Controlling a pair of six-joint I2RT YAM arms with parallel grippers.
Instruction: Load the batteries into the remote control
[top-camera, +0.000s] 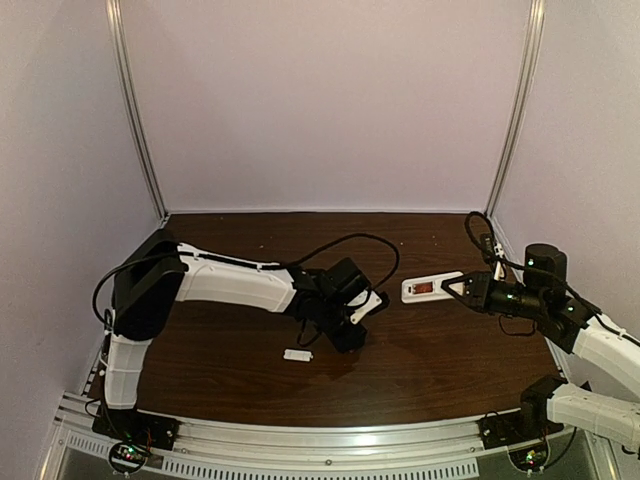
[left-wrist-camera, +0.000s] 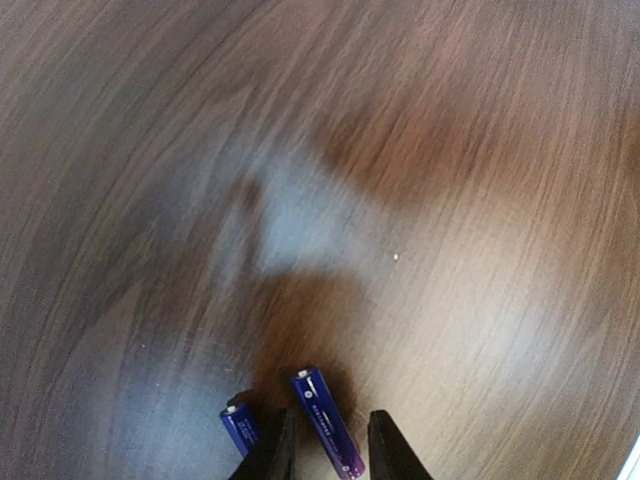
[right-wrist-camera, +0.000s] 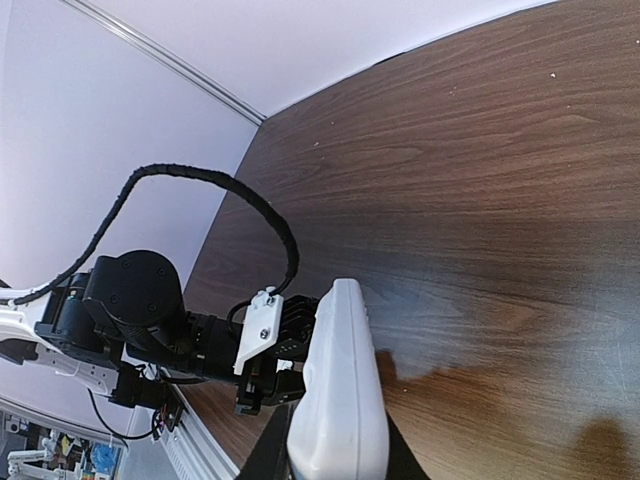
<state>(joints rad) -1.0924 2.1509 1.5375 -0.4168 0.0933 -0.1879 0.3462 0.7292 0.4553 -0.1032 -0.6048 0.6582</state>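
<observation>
Two purple-blue batteries lie on the wooden table in the left wrist view. One battery (left-wrist-camera: 325, 425) lies between my left gripper's fingers (left-wrist-camera: 388, 450), at a slant, with its near end closer to the right one. The other battery (left-wrist-camera: 239, 425) lies just outside the left finger. My left gripper (left-wrist-camera: 330, 448) is open and low over them; in the top view (top-camera: 352, 335) it hides both. My right gripper (right-wrist-camera: 335, 455) is shut on the white remote control (right-wrist-camera: 340, 390), held edge-on. In the top view the remote (top-camera: 428, 289) shows a reddish patch, with the right gripper (top-camera: 466, 288) at its right end.
A small white cover piece (top-camera: 297, 354) lies on the table to the left of the left gripper. The left arm's black cable (top-camera: 350, 240) loops over the table's middle. Lilac walls close in the back and sides. A metal rail (top-camera: 330, 440) runs along the near edge.
</observation>
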